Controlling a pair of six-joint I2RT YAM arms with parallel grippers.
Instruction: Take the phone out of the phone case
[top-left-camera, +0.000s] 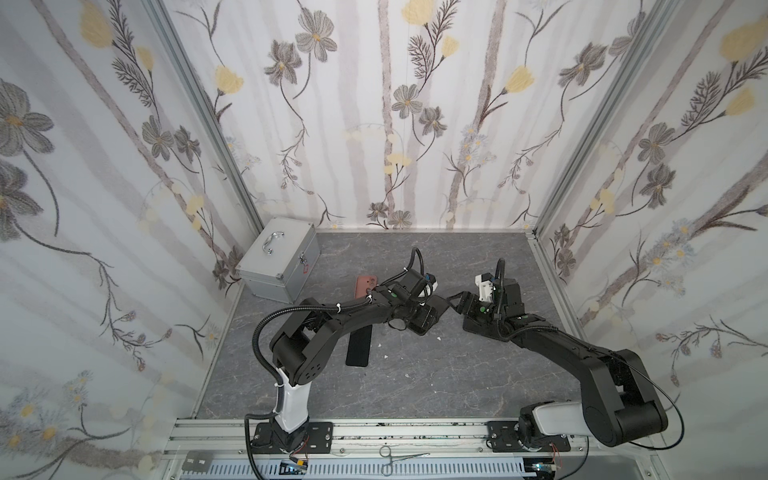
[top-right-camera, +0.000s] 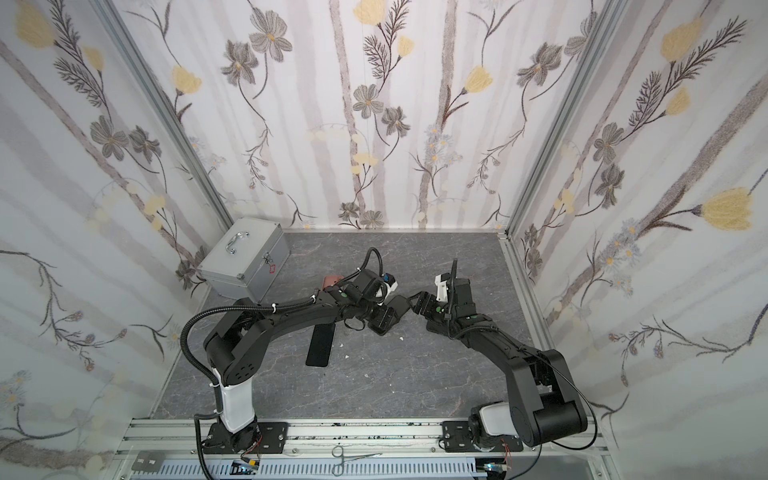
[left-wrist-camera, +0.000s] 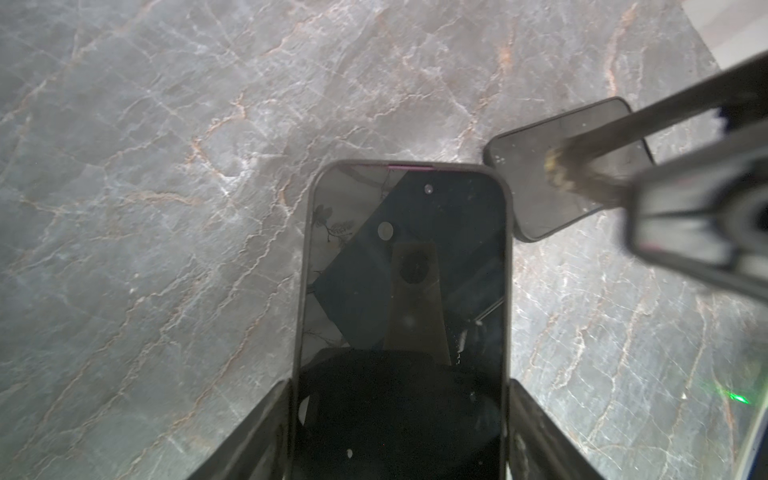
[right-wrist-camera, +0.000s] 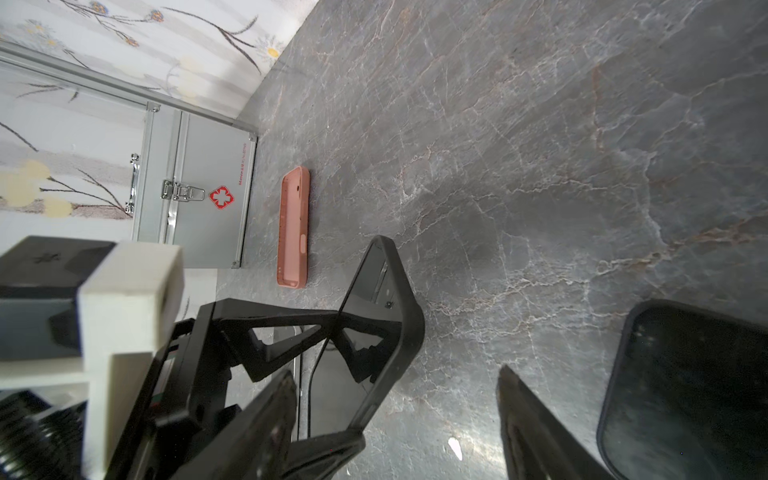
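My left gripper (left-wrist-camera: 399, 386) is shut on the long sides of a phone (left-wrist-camera: 399, 257) with a dark screen that sits in a black phone case (left-wrist-camera: 302, 291). In both top views the cased phone (top-left-camera: 438, 309) (top-right-camera: 397, 307) hangs tilted above the middle of the table, between the two arms. My right gripper (right-wrist-camera: 395, 374) (top-left-camera: 455, 301) is open at the phone's free end. One end of the phone case (right-wrist-camera: 399, 324) lies just outside its fingers, closer to one finger (right-wrist-camera: 274, 407), and I see no contact with the other finger.
A second dark phone-shaped slab (left-wrist-camera: 540, 187) (right-wrist-camera: 685, 395) lies flat under the right gripper. A black slab (top-left-camera: 359, 345) lies under the left arm. An empty pink case (right-wrist-camera: 293, 232) (top-left-camera: 365, 286) lies beside a silver first-aid box (top-left-camera: 278, 259). Forceps (top-left-camera: 395, 457) rest on the front rail.
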